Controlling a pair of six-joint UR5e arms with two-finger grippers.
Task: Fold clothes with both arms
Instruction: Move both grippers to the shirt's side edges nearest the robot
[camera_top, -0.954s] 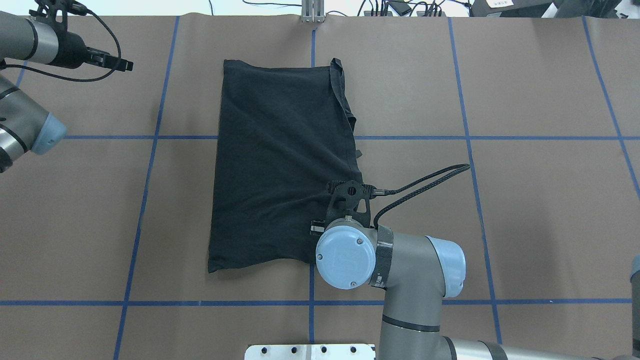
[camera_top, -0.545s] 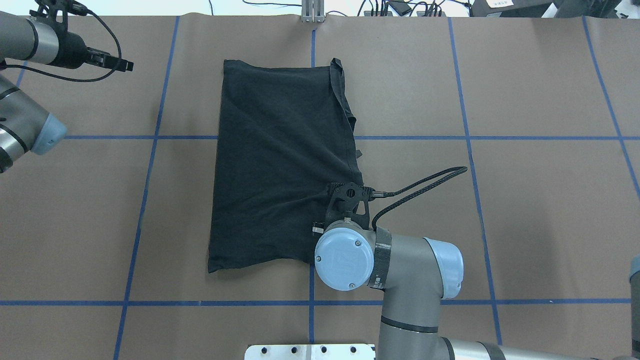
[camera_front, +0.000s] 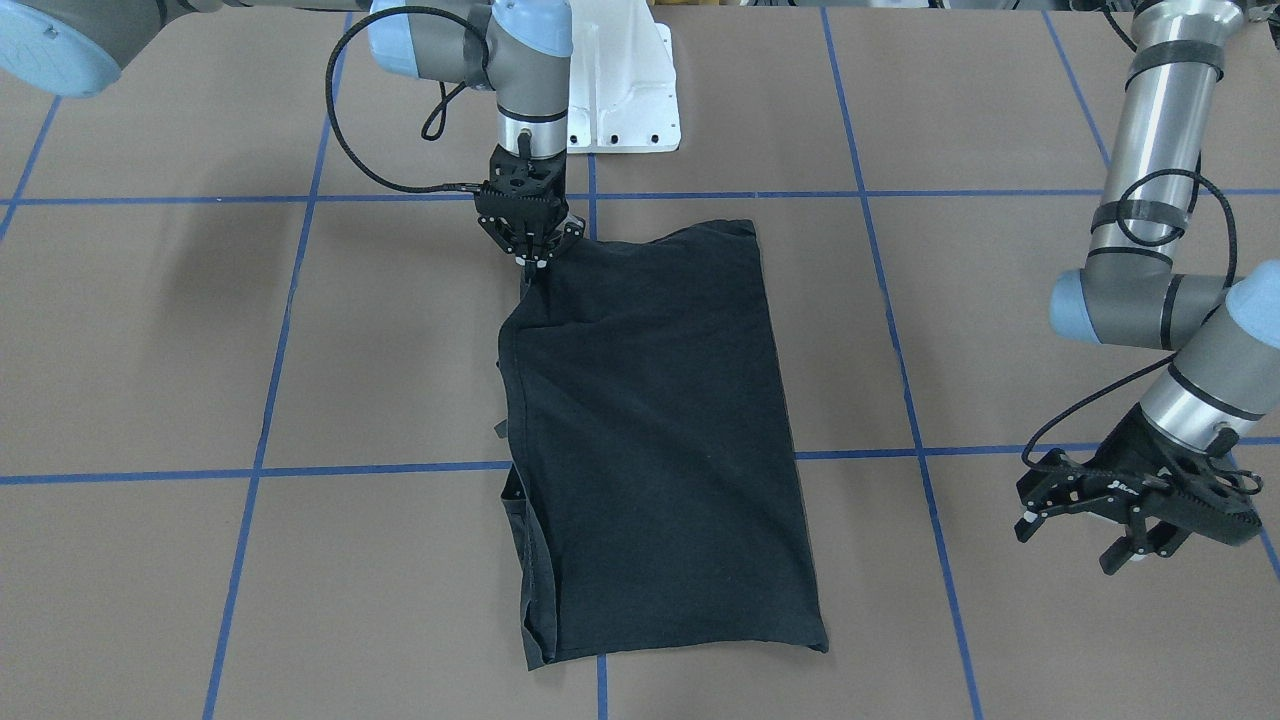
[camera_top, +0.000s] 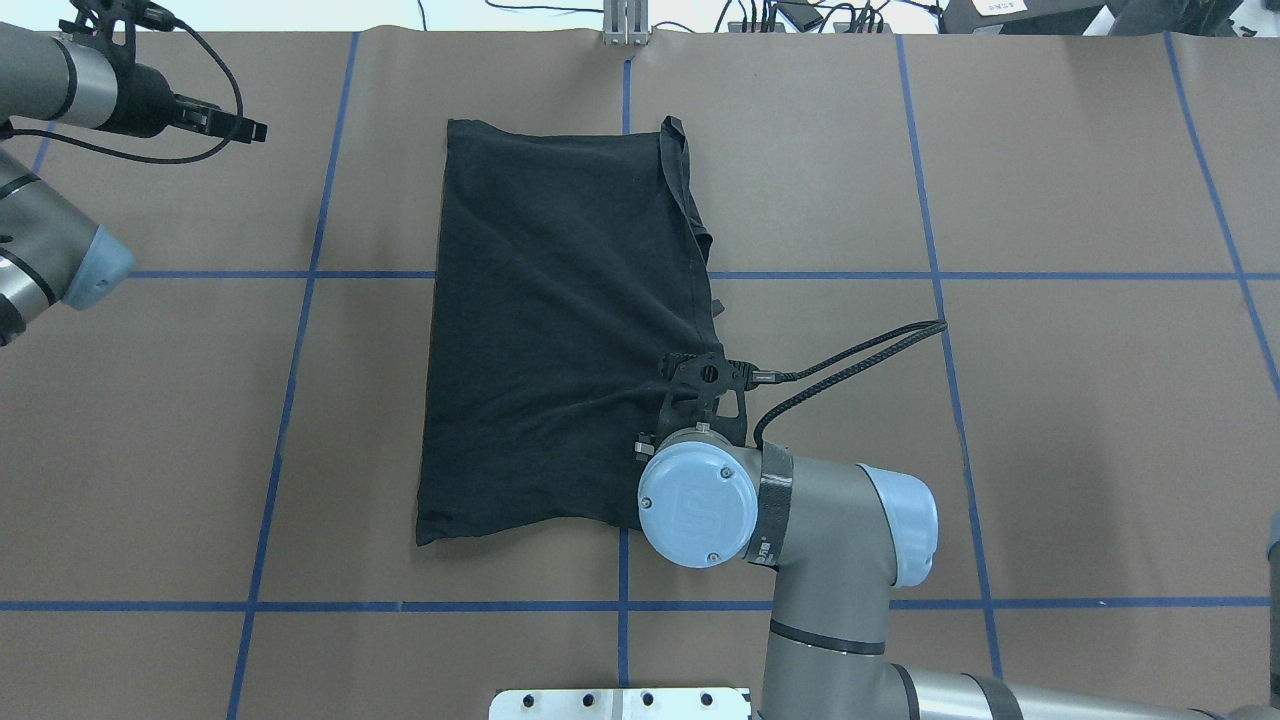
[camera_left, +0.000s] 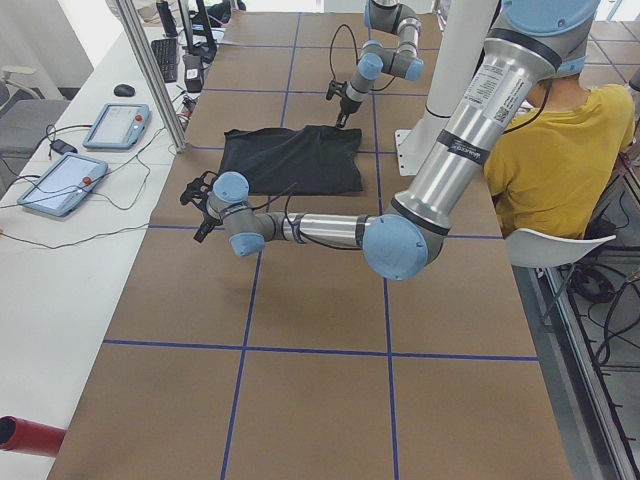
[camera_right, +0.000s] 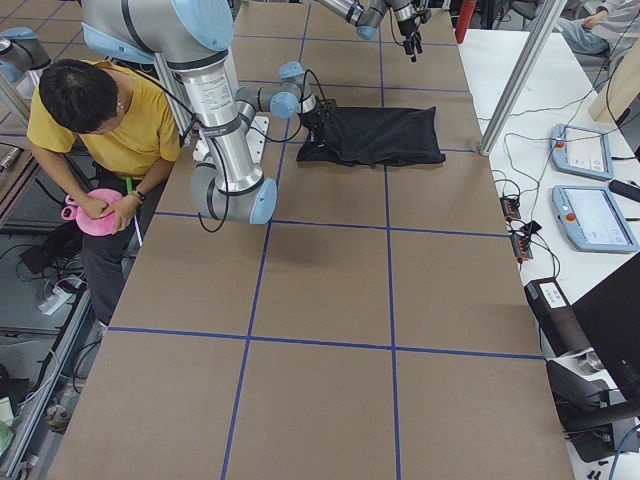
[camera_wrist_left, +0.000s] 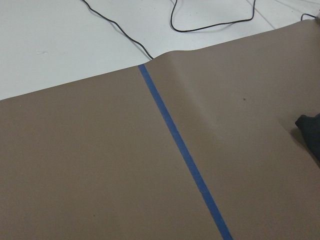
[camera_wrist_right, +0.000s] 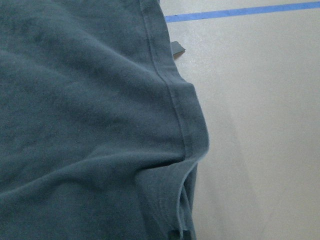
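Observation:
The black T-shirt (camera_top: 560, 330) lies folded into a long rectangle in the middle of the brown table (camera_top: 1050, 430), plain side up. My right gripper (camera_front: 537, 260) points down at the shirt's corner nearest the robot's base, its fingers shut on the fabric, which rises into a small peak there. In the right wrist view the shirt's seamed edge (camera_wrist_right: 175, 110) fills the left side. My left gripper (camera_front: 1070, 542) hovers open and holds nothing, well off to the shirt's side near the table's far edge. The left wrist view catches only a shirt corner (camera_wrist_left: 311, 132).
Blue tape lines (camera_top: 620, 604) grid the brown paper. The white base plate (camera_front: 620, 90) sits behind the shirt. A person in a yellow shirt (camera_right: 110, 130) sits beside the robot's base. Tablets (camera_left: 115, 125) and cables lie on the white bench beyond the far edge.
The right arm has shifted slightly away from the base and to the right, still on the shirt's corner. The left arm has not moved.

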